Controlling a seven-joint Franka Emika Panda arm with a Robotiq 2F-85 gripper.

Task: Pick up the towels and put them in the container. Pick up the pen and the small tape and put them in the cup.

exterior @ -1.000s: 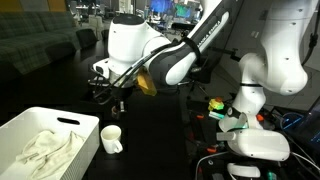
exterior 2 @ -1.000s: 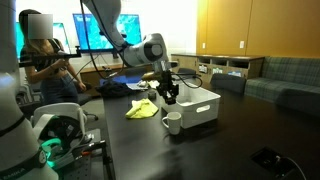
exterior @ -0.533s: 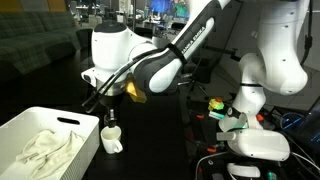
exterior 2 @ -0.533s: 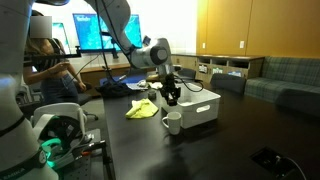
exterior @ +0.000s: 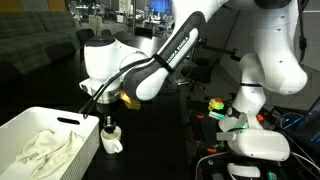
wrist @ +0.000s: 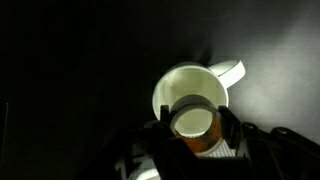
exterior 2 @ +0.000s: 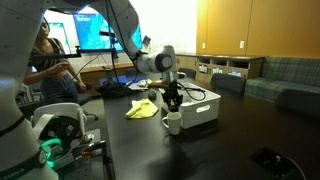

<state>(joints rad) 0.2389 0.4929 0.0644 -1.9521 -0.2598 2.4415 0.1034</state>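
My gripper (wrist: 193, 126) is shut on the small tape (wrist: 193, 118), a reddish-brown roll held between the two fingers. Straight below it stands the cup (wrist: 172, 86), white, with its handle pointing right. In both exterior views the gripper (exterior: 108, 121) (exterior 2: 172, 102) hangs just above the cup (exterior: 112, 141) (exterior 2: 172, 123). Next to the cup is the container (exterior: 28, 124) (exterior 2: 203, 108), with an off-white towel (exterior: 45, 150) inside it. A pale yellow-green towel (exterior 2: 142, 109) lies on the table behind the cup. The pen does not show.
My arm's white base (exterior: 256, 142) with coloured parts stands at one side of the dark table. A person (exterior 2: 45, 60) stands by monitors beyond the table's far edge. A dark bundle (exterior 2: 115, 90) lies near that edge.
The arm has moved down with the tape roll, from higher above the cup to just above it. The jaws have kept the same width.
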